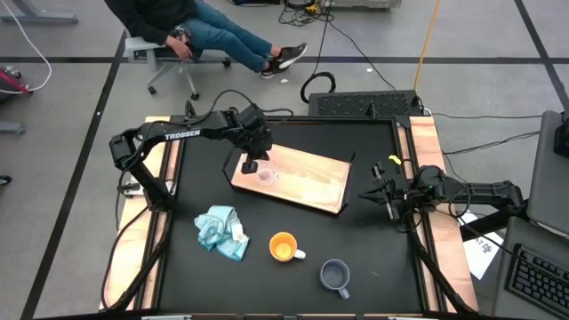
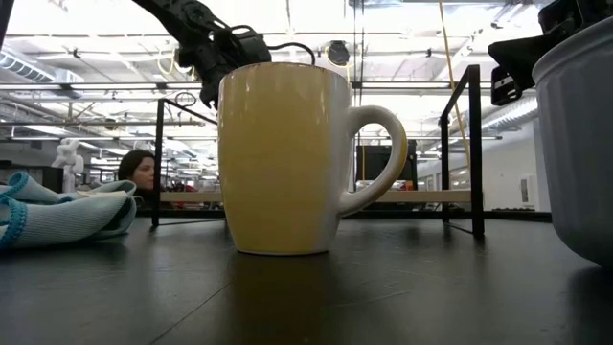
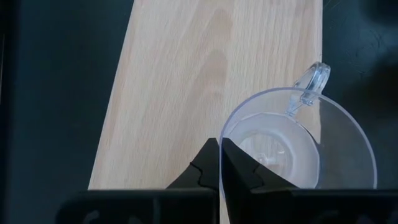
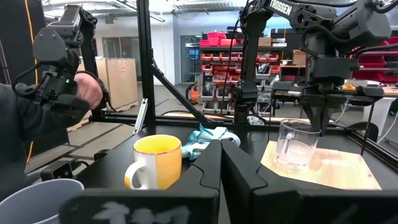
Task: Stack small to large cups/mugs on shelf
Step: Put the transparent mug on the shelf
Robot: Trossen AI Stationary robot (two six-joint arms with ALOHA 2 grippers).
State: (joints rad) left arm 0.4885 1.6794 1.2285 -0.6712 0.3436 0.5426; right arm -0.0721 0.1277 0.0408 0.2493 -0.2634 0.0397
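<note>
The small clear glass cup stands on the left end of the light wooden shelf board. My left gripper is above it, shut on its rim. The orange mug with white handle and the grey-blue mug stand upright on the black tabletop near the front edge. My right gripper waits shut and empty at the table's right side, past the board's right end. My left gripper holds the glass cup's rim about a quarter turn round from its handle, one finger inside and one outside. The fingers come from above, pointing down. The cup is upright, its base seemingly on the board.
A crumpled light blue cloth lies on the tabletop left of the orange mug. The table has a black frame with upright posts. A person sits on a chair beyond the far edge.
</note>
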